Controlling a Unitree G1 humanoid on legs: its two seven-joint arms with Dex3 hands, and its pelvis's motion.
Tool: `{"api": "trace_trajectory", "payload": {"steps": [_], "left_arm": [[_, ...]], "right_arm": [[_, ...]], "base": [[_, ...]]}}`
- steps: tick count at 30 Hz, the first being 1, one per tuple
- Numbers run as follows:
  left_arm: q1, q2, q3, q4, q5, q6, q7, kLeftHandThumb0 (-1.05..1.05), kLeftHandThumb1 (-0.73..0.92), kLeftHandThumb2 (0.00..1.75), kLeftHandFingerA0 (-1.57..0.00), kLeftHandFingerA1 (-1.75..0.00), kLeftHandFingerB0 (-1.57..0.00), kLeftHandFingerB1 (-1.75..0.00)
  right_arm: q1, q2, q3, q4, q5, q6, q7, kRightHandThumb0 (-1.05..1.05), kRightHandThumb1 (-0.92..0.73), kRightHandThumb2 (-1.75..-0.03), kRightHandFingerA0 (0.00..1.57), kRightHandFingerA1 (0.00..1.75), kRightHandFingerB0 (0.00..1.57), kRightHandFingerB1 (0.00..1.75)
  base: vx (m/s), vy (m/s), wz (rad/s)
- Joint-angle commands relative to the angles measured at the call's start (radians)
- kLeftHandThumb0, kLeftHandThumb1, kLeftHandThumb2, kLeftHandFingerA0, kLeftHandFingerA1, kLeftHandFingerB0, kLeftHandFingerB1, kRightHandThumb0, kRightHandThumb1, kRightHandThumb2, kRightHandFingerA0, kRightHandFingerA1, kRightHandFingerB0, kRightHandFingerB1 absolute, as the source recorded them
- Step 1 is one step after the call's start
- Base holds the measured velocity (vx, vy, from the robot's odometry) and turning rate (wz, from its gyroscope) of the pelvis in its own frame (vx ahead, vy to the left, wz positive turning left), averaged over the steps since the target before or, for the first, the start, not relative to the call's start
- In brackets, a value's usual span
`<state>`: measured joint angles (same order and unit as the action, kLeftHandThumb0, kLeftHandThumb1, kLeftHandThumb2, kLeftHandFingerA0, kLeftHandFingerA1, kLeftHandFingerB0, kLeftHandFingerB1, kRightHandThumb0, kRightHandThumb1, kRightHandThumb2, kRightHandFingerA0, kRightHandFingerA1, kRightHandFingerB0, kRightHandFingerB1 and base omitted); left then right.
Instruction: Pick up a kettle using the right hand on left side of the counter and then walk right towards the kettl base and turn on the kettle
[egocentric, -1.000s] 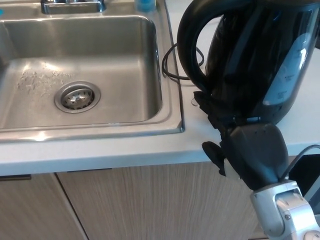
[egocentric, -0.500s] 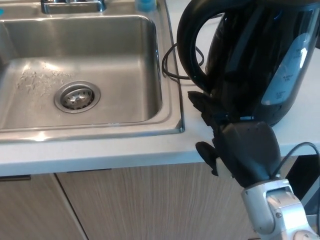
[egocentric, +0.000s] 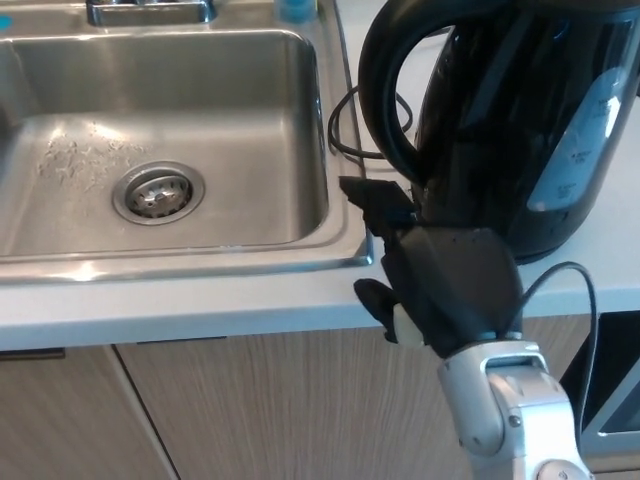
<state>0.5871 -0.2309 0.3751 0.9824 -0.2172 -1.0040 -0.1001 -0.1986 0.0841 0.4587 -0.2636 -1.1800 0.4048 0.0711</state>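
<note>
Beside the sink (egocentric: 335, 130), on the counter (egocentric: 200, 305): kettle (egocentric: 510, 130), seemingly seated on its base. Right hand (egocentric: 435, 285) shifted left along the kettle's foot since a second ago, fingers (egocentric: 375, 200) about as open as before; switch presumably next.

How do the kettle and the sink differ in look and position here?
The kettle is glossy black and stands upright on the counter; the sink is bare stainless steel, sunk into it. The kettle has the right robot hand at the foot of its handle; nothing touches the sink. Both are shiny.
</note>
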Motion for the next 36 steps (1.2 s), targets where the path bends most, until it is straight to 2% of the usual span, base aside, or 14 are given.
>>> {"api": "trace_trajectory", "payload": {"steps": [1,2,7,15,16,17,20,23,25,28,29,30,33,36], "left_arm": [[0.005,-0.024,0.002,0.006,0.009,-0.130,0.016,-0.11,0.43,1.22,-1.12,-1.11,-1.02,-1.00],[0.003,-0.019,0.001,0.003,0.021,-0.127,0.029,-0.12,0.43,1.20,-1.12,-1.10,-1.02,-1.00],[0.005,-0.009,-0.003,0.015,0.029,-0.135,0.026,-0.10,0.44,1.21,-1.10,-1.10,-1.00,-0.98],[0.009,-0.014,0.000,-0.003,-0.004,-0.118,0.000,-0.11,0.47,1.17,-1.12,-1.12,-1.02,-0.99],[0.006,-0.012,0.000,0.000,0.002,-0.120,0.006,-0.11,0.48,1.16,-1.12,-1.11,-1.02,-1.00],[0.003,-0.008,0.000,0.007,0.011,-0.124,0.013,-0.10,0.49,1.16,-1.10,-1.09,-1.01,-0.98],[-0.003,-0.004,0.002,0.020,0.006,-0.133,0.005,-0.11,0.48,1.18,-1.10,-1.10,-1.01,-0.98],[0.006,0.009,0.000,0.015,0.045,-0.122,0.045,-0.13,0.49,1.17,-1.11,-1.10,-1.01,-0.99],[0.005,0.011,0.000,0.009,0.053,-0.121,0.055,-0.12,0.48,1.18,-1.11,-1.10,-1.01,-0.99],[0.003,0.011,-0.001,0.007,0.043,-0.111,0.051,-0.11,0.48,1.18,-1.10,-1.11,-1.01,-0.98],[0.009,0.010,-0.002,-0.001,0.038,-0.104,0.048,-0.12,0.49,1.17,-1.10,-1.10,-1.02,-0.99],[0.012,0.010,-0.002,-0.005,0.041,-0.097,0.053,-0.13,0.49,1.16,-1.11,-1.10,-1.02,-0.99],[0.006,0.005,-0.001,-0.001,0.033,-0.104,0.046,-0.11,0.49,1.17,-1.12,-1.11,-1.02,-0.99],[0.006,0.005,-0.001,-0.001,0.033,-0.104,0.046,-0.11,0.49,1.17,-1.12,-1.11,-1.02,-0.99]], "right_arm": [[0.016,-0.002,-0.030,-0.055,0.000,0.064,0.065,-0.31,-0.66,-0.61,0.89,1.75,0.30,0.39],[0.028,-0.011,-0.034,-0.102,0.036,0.029,0.059,-0.31,-0.67,-0.59,0.86,1.74,0.39,0.35],[0.030,-0.023,-0.026,-0.152,0.065,-0.016,0.042,-0.31,-0.69,-0.59,0.86,1.73,0.38,0.35],[-0.143,-0.059,0.059,-0.203,0.105,-0.136,0.109,-0.28,-0.68,-0.62,0.86,1.71,0.41,0.36],[-0.166,-0.048,0.069,-0.216,0.107,-0.122,0.144,-0.30,-0.69,-0.62,0.78,1.71,0.41,0.35],[-0.197,-0.035,0.076,-0.226,0.116,-0.125,0.155,-0.33,-0.65,-0.63,0.86,1.65,0.43,0.40],[-0.256,-0.019,0.084,-0.240,0.143,-0.142,0.163,-0.34,-0.64,-0.63,0.89,1.64,0.45,0.43],[-0.353,-0.016,0.085,-0.261,0.156,-0.168,0.206,-0.43,-0.68,-0.60,0.99,1.48,0.57,0.51],[-0.412,-0.016,0.074,-0.263,0.171,-0.169,0.245,-0.45,-0.69,-0.64,0.95,1.49,0.60,0.53],[-0.624,-0.097,0.015,-0.185,0.232,-0.233,0.330,-0.56,-0.76,-0.64,0.90,1.36,0.71,0.62],[-0.742,-0.146,-0.003,-0.114,0.254,-0.262,0.384,-0.65,-0.80,-0.65,0.90,1.00,0.74,0.59],[-0.785,-0.166,-0.007,-0.089,0.268,-0.275,0.408,-0.68,-0.84,-0.65,0.82,0.81,0.68,0.53],[-0.956,-0.252,0.007,0.057,0.269,-0.344,0.465,-0.75,-0.88,-0.67,0.78,0.78,0.68,0.49],[-0.968,-0.262,0.013,0.066,0.283,-0.344,0.461,-0.75,-0.88,-0.67,0.78,0.78,0.68,0.49]], "base": [[0.00,0.000,0.00],[0.00,0.000,0.00],[0.00,0.000,0.00],[0.00,0.000,0.00],[0.00,0.000,0.00],[0.00,0.000,0.00],[0.00,0.000,0.00],[0.00,0.000,0.00],[0.00,0.000,0.00],[0.00,0.000,0.00],[0.00,0.000,0.00],[0.00,0.000,0.00],[0.00,0.000,0.00],[0.00,0.000,0.00]]}}
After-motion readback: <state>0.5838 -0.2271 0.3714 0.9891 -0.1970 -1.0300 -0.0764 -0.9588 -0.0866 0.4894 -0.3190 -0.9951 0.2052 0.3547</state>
